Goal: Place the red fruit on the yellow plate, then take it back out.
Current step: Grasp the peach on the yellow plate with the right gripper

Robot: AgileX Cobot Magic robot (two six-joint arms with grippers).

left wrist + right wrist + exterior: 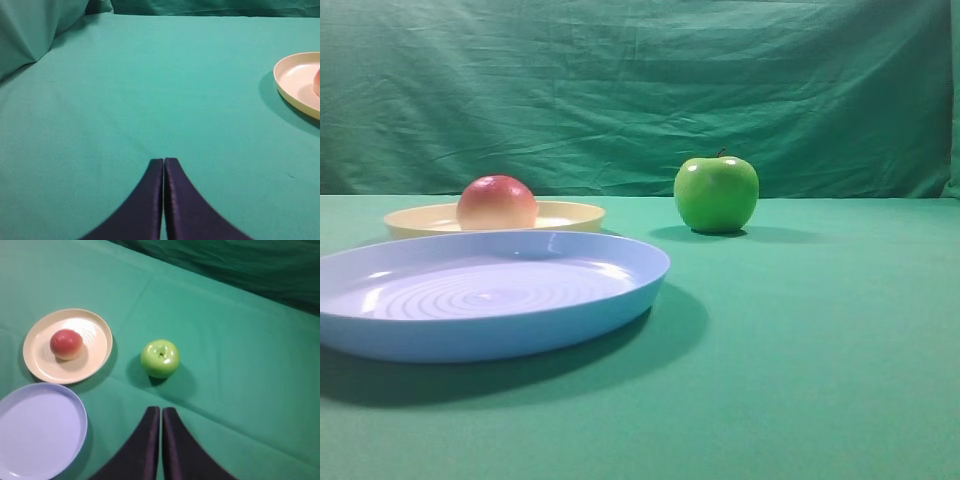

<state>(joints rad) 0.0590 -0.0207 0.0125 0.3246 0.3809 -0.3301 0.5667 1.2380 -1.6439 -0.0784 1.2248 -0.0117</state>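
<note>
The red fruit (66, 344) sits on the yellow plate (97, 347), a little toward nine o'clock of the plate's centre in the right wrist view, which suggests the first half of the job is done; taking the fruit back out remains. Neither arm is on it. The right gripper (161, 412) hangs high above the green cloth (240, 350) with its dark fingers pressed together and nothing between them, the fruit lying out at about ten o'clock from its tips. The left gripper (164, 162) is likewise closed and empty over bare cloth, with only the plate's rim and a sliver of the fruit showing at two o'clock in its own view. A glossy green apple (160, 358) stands on the cloth at three o'clock of the yellow plate, clear of its rim, almost directly ahead of the right gripper. A larger light-blue plate (30, 440), empty, lies at six o'clock of the yellow one, their rims close. Seen from above, nothing covers the fruit; the apple is the one item a reaching right arm would likely have to skirt.
</note>
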